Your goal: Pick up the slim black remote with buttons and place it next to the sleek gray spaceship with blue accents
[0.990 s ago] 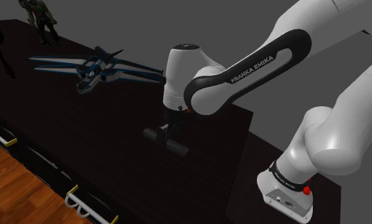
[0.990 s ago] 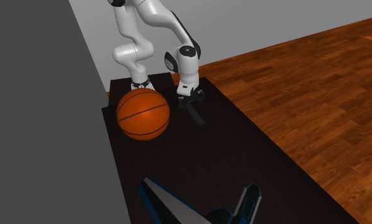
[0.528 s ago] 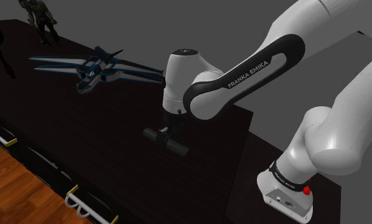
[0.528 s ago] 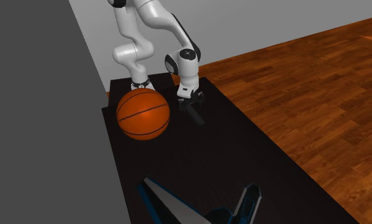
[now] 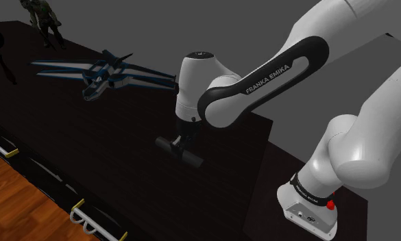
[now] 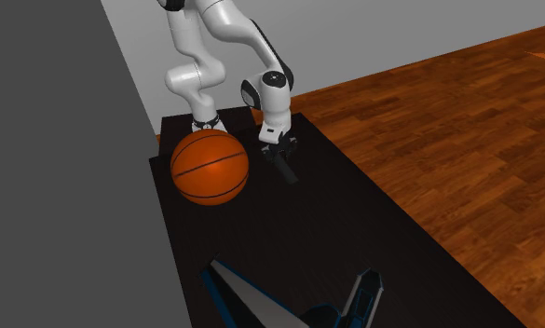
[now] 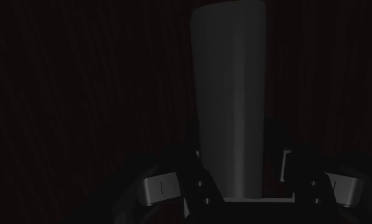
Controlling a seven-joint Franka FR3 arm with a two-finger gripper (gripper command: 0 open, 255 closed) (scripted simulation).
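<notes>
The gripper [image 5: 183,143] sits low over the black remote [image 5: 194,160], which lies on the dark table [image 5: 68,130] well apart from the spaceship [image 5: 103,75] (clamped or not, I cannot tell). Lifting it and carrying it to the spaceship remain, I'd say.

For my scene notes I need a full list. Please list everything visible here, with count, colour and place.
remote: one, dark grey-black, lying on the table under the gripper
spaceship: one, grey with blue accents, on the table, apart from the remote
basketball: one, orange, on the table near the arm's base
figurine: one, dark greenish, standing at the table's far corner
table: one, very dark wood
drawer handles: several, pale, along the table's front
floor: reddish-brown wood, around the table
wall: grey, behind the arm
arm: one, white with dark joints
gripper: one, black, down over the remote
</notes>
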